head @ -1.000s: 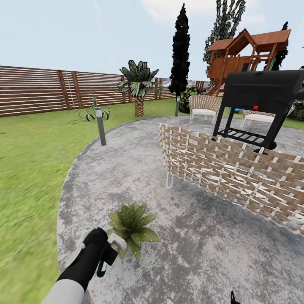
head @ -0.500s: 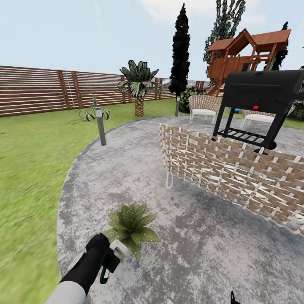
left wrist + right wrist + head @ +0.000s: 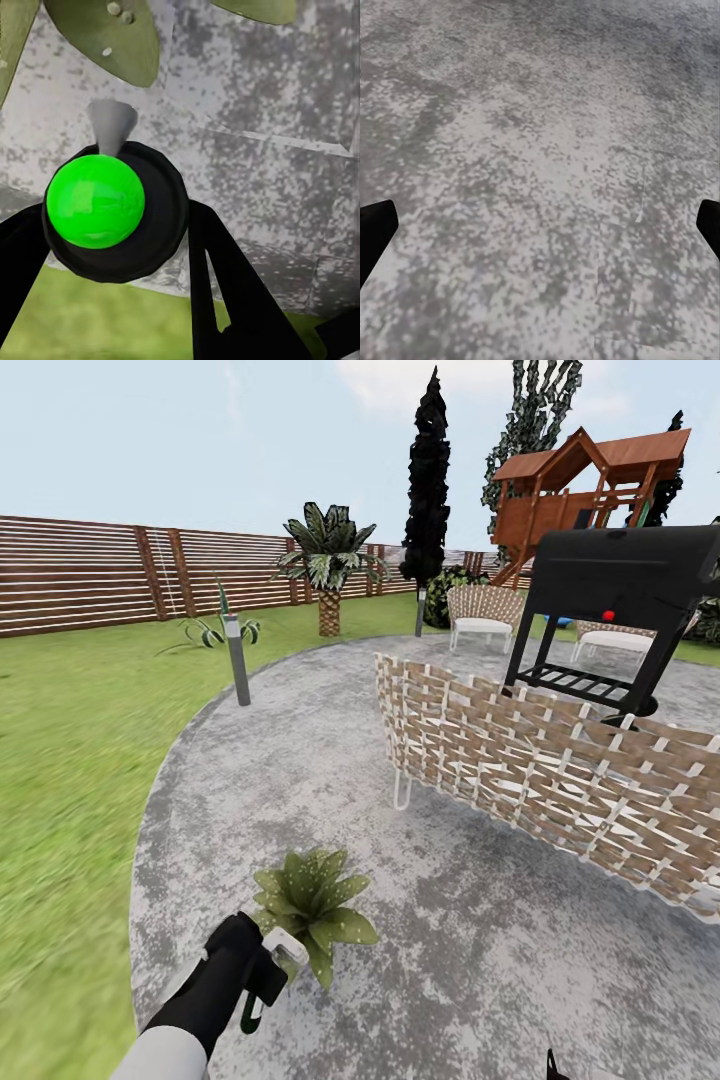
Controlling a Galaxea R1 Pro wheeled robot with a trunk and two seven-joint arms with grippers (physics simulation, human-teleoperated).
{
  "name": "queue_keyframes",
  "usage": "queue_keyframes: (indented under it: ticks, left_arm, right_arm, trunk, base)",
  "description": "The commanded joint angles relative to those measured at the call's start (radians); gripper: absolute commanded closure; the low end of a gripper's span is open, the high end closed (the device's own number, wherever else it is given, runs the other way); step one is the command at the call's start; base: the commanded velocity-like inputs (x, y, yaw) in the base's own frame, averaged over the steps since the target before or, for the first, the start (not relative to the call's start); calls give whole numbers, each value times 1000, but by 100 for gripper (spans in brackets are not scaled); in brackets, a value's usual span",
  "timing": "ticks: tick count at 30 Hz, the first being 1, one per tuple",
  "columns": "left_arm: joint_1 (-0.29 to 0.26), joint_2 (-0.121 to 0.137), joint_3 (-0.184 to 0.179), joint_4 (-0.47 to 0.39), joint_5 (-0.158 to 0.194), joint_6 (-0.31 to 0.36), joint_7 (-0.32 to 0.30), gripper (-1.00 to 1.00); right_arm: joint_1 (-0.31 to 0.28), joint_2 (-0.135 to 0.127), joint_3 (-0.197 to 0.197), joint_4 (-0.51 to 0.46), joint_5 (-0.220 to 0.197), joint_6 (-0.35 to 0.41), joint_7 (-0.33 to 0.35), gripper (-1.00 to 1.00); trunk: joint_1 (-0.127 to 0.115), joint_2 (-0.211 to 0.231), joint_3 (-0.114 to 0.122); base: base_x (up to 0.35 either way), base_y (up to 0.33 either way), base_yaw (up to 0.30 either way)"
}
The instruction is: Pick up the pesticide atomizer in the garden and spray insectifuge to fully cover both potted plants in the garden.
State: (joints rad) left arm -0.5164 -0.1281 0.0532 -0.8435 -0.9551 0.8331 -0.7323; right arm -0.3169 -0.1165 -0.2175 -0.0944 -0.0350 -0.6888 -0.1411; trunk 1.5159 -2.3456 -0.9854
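Observation:
One potted plant, a low rosette of broad green leaves, stands on the stone patio of the garden, low and left of centre in the head view. Whitish insectifuge specks dot its leaves. My left gripper is just beside it on the near side, shut on the white and dark green pesticide atomizer. In the left wrist view the atomizer sits between my black fingers, its grey nozzle toward a speckled leaf. My right gripper hangs open over bare stone.
A long wicker sofa crosses the patio at the right, with a black grill behind it. A short lamp post stands at the patio's left rim. Lawn, slat fence, a palm and a wooden playhouse lie beyond.
My left gripper has shifted slightly down and to the right with the atomizer, staying beside the plant. The whole head view has moved a little.

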Motion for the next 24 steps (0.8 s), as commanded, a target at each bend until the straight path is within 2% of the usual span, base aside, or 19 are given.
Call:
queue_keyframes:
  ticks: [1, 6, 9, 13, 22, 24]
  left_arm:
    - [-1, 0, 5, -1, -10, 0, -10, 100]
    - [13, 16, 8, 63, -23, -3, -3, 100]
    - [26, 37, 7, 128, -26, -6, 23, 100]
    - [28, 74, 8, 149, -16, -5, 28, 100]
    - [14, 70, 7, 130, -13, -1, 30, 100]
    - [12, 72, 9, 94, -13, 1, 30, 100]
  right_arm:
    - [-1, 0, 3, 1, -3, -3, -2, -100]
    - [0, 0, 3, 1, -3, -3, -2, -100]
    - [0, 0, 3, 1, -3, -3, -2, -100]
    - [-1, 0, 3, 1, -3, -3, -2, -100]
    - [0, 0, 3, 1, -3, -3, -2, -100]
    - [0, 0, 3, 1, -3, -3, -2, -100]
  trunk:
    - [0, 0, -1]
    - [0, 0, -1]
    - [0, 0, -1]
    - [0, 0, -1]
    - [0, 0, -1]
    - [0, 0, -1]
  base:
    - [0, 0, 0]
    - [0, 0, 0]
    - [0, 0, 0]
    - [0, 0, 0]
    - [0, 0, 0]
    - [0, 0, 0]
